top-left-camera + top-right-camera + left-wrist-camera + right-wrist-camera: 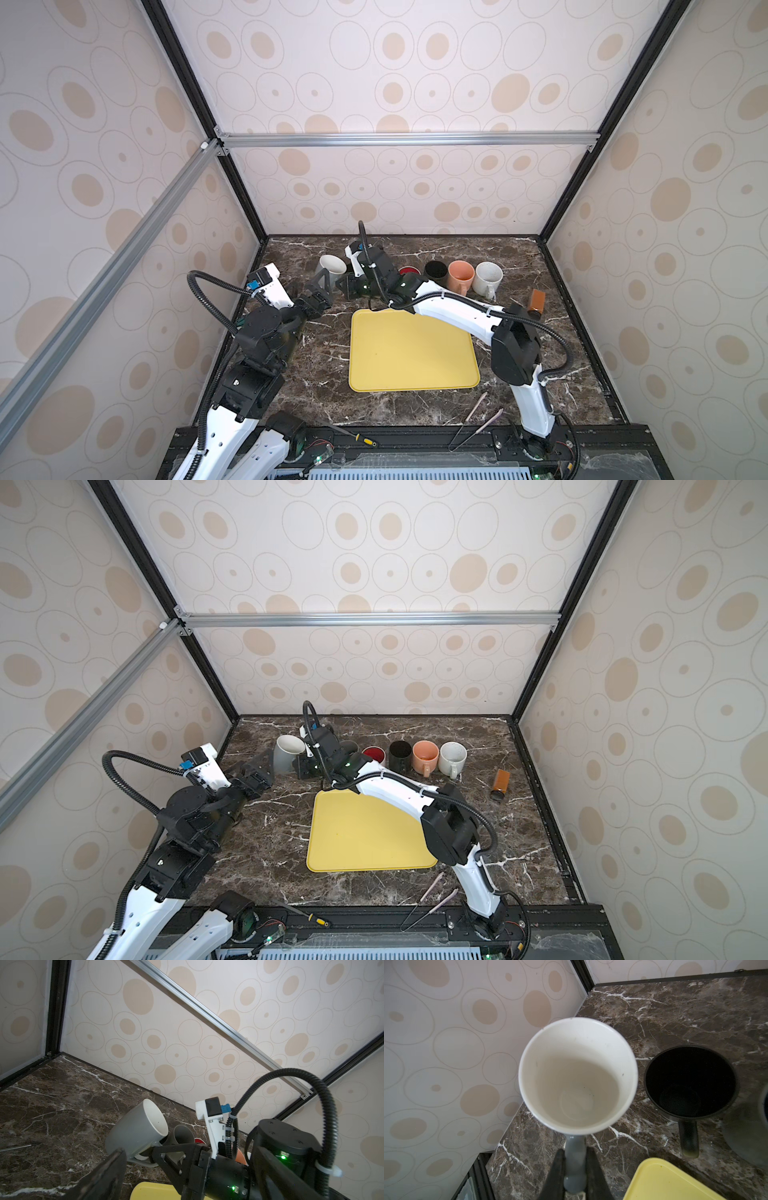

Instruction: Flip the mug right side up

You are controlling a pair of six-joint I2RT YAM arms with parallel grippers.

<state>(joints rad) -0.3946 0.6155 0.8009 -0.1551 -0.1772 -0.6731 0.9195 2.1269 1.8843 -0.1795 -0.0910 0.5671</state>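
The right end effector (575, 1159) pinches the grey mug (577, 1076) by its handle, tilted with its mouth upward, at the back left of the desk (457, 253). The left end effector (326, 289) is spread wide just beside it.

Both top views look steeply down from high above the near edge of the tabletop (415, 407) toward the back wall (395, 191), far enough off to hold the whole surface, and share nearly the same scene, shifted slightly sideways. The left wrist camera sits low over the left side, tilted, facing the back wall, near the grey mug (135, 1130). The right wrist camera looks into that mug's mouth from very close, facing the back left corner; both wrist views share the dark mug (689, 1082) and a yellow tray (670, 1182) corner.
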